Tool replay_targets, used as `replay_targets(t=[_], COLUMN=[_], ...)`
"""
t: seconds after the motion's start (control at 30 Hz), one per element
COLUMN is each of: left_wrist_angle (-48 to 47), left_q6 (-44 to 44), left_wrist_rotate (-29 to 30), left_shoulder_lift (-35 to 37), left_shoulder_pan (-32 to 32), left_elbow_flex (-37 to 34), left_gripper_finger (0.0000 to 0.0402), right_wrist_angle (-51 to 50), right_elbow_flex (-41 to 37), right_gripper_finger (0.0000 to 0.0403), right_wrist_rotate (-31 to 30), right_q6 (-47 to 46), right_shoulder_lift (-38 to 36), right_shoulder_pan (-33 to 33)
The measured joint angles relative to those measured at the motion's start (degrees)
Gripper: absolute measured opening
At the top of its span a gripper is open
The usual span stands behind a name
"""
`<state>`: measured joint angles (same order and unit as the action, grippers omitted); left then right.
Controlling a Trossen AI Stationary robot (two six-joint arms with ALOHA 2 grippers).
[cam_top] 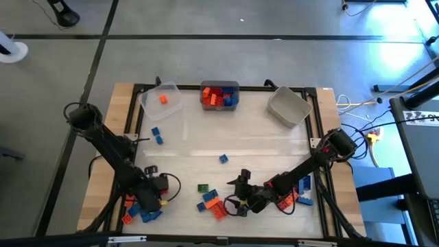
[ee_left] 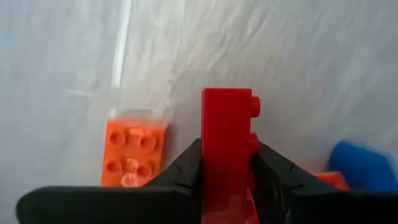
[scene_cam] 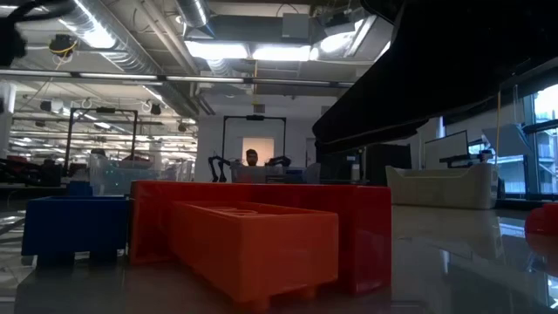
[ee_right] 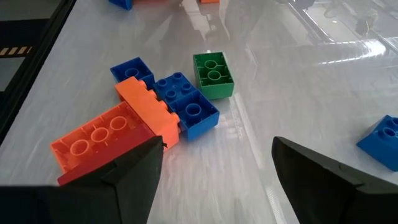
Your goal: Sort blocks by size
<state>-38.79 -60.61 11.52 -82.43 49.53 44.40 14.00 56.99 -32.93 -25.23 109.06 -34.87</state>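
Observation:
Small studded blocks lie scattered on the white table top. My left gripper [cam_top: 139, 204] is down at the near left pile [cam_top: 147, 215], shut on a red block [ee_left: 225, 118]. An orange square block [ee_left: 134, 152] lies flat beside it, with a blue one [ee_left: 364, 168] on the other side. My right gripper [cam_top: 236, 195] stands open near the table's front, its fingers [ee_right: 124, 174] short of a cluster of an orange block [ee_right: 118, 127], blue blocks [ee_right: 186, 99] and a green block [ee_right: 213, 74], touching none. My left gripper pinches the red block's two broad faces [ee_left: 211, 155], one finger [ee_left: 183, 168] on the plain side and one on the studded side. The fingers come steeply from above. The block stands on edge and sticks out past the fingertips. Whether it rests on the table I cannot tell.
At the far edge stand a clear bin [cam_top: 161, 103] holding one orange block, a grey bin [cam_top: 219, 86] with red, orange and blue blocks, and a pale bin [cam_top: 288, 108]. Loose blue blocks [cam_top: 156, 134] [cam_top: 223, 158] lie mid-table. More blocks [cam_top: 302, 192] lie under my right arm.

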Motion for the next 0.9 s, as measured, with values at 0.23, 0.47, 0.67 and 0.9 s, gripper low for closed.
replay_targets(t=[0.23,0.47,0.67,0.9], left_wrist_angle=[0.44,2.95,8.28,18.11], left_q6=[11.88,22.51,33.34,47.01], left_wrist_rotate=[5.65,10.93,11.13,9.74], left_shoulder_lift=[2.95,3.59,3.56,3.16], left_shoulder_pan=[-8.41,-20.48,-32.41,-44.65], left_elbow_flex=[5.70,9.07,9.09,9.12], left_gripper_finger=[0.0078,0.0093,0.0086,0.0090], right_wrist_angle=[0.00,-0.01,-0.01,0.00], right_elbow_flex=[0.00,0.01,0.00,0.00], right_gripper_finger=[0.0298,0.0298,0.0298,0.0298], right_wrist_rotate=[-0.02,-0.02,-0.02,-0.02], right_q6=[0.00,0.00,0.00,0.02], right_shoulder_lift=[0.00,0.00,0.00,0.00], right_shoulder_pan=[0.00,0.00,0.00,0.00])
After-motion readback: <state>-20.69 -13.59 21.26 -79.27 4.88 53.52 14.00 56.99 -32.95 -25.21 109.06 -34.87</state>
